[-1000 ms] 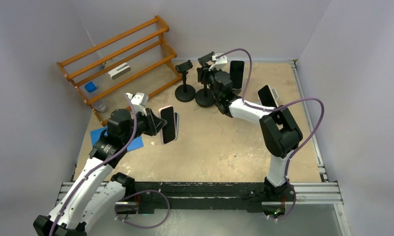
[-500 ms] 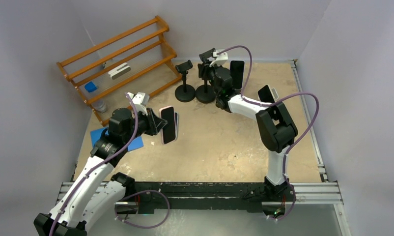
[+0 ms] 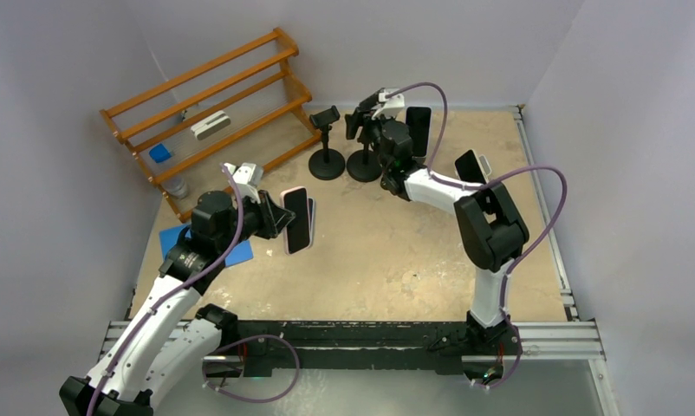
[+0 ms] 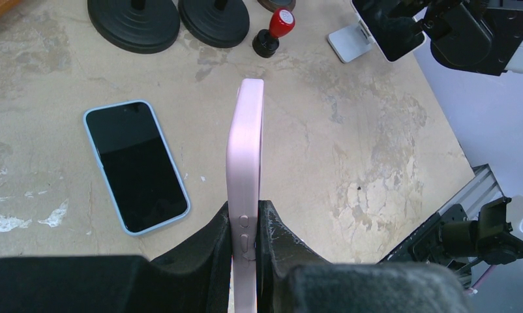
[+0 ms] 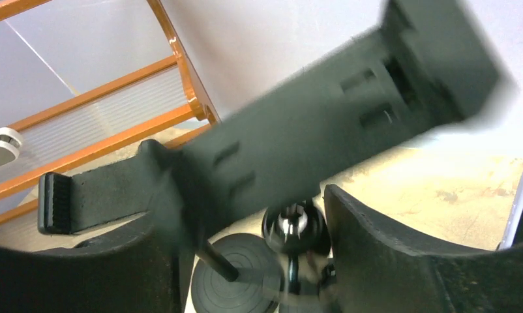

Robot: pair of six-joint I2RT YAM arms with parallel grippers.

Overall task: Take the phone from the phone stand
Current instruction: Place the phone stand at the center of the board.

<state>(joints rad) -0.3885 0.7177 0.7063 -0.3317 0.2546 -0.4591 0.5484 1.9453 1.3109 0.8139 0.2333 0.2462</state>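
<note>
So the left pincer is clamped tight on the pink phone. It grips the phone by its long side, edge-on to the wrist cam, and holds it up off the desk. The phone isn't in any holder right now. From the top cam it sits over the left-middle of the desk, well apart from the stands at the back.

Right under it, a second phone with a pale blue case lies flat, screen up.

The right pincer is up at the back by the phone stand. Its fingers are spread apart and the stand's clamp head runs blurry across the wrist view in front of them. I can't tell if they touch it. The neighbouring stand is just beside it.
</note>
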